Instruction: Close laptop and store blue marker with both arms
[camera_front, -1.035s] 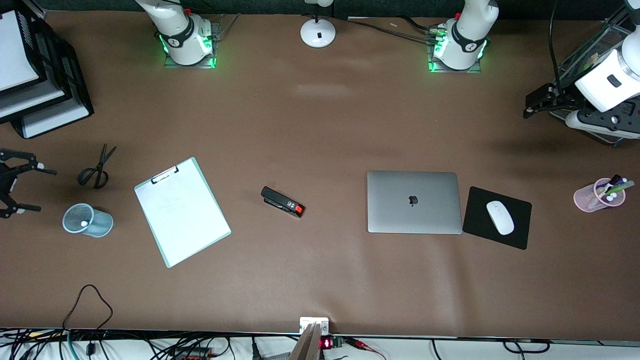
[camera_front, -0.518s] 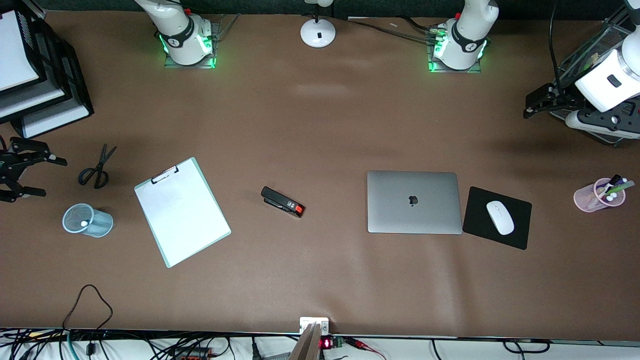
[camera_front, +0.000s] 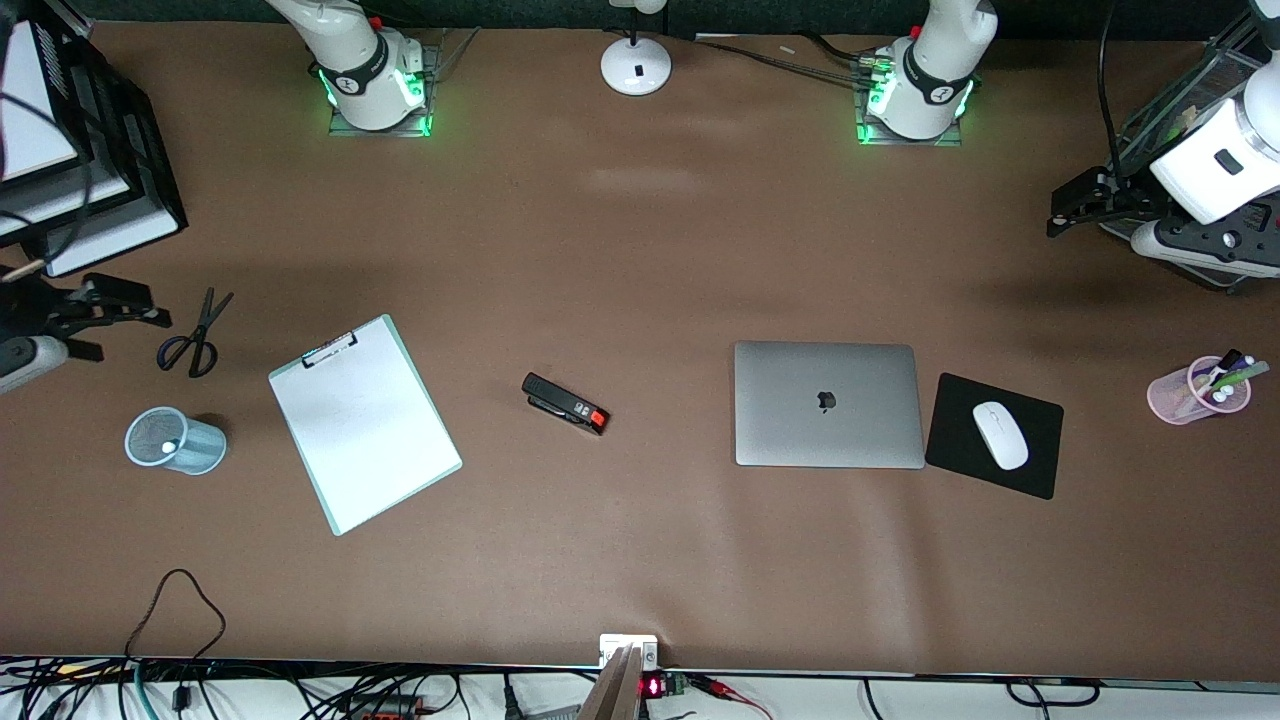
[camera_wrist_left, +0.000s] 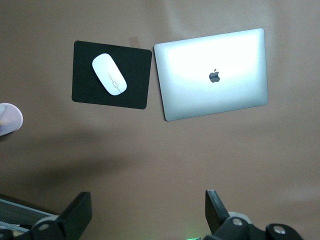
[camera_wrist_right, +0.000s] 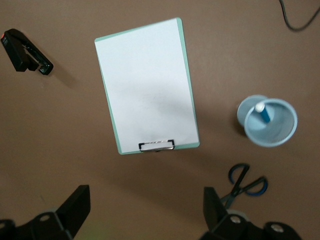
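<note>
The silver-grey laptop (camera_front: 825, 403) lies closed on the table, its apple logo up; it also shows in the left wrist view (camera_wrist_left: 212, 74). The blue marker (camera_wrist_right: 262, 112) stands white cap up in a blue mesh cup (camera_front: 175, 441); only its cap (camera_front: 168, 447) shows in the front view. My right gripper (camera_front: 125, 333) is open and empty in the air beside the scissors (camera_front: 195, 335); its open jaws show in its wrist view (camera_wrist_right: 147, 207). My left gripper (camera_front: 1055, 215) waits open and empty at the left arm's end of the table, and shows in its wrist view (camera_wrist_left: 148, 210).
A clipboard (camera_front: 365, 423) and a black stapler (camera_front: 565, 403) lie mid-table. A white mouse (camera_front: 1000, 435) sits on a black mouse pad (camera_front: 955, 455) beside the laptop. A pink cup (camera_front: 1198, 390) of markers and black paper trays (camera_front: 110, 160) stand at the table's two ends.
My right gripper has moved away from the mesh cup toward the scissors and the paper trays, still open. The left arm, laptop and marker have not moved.
</note>
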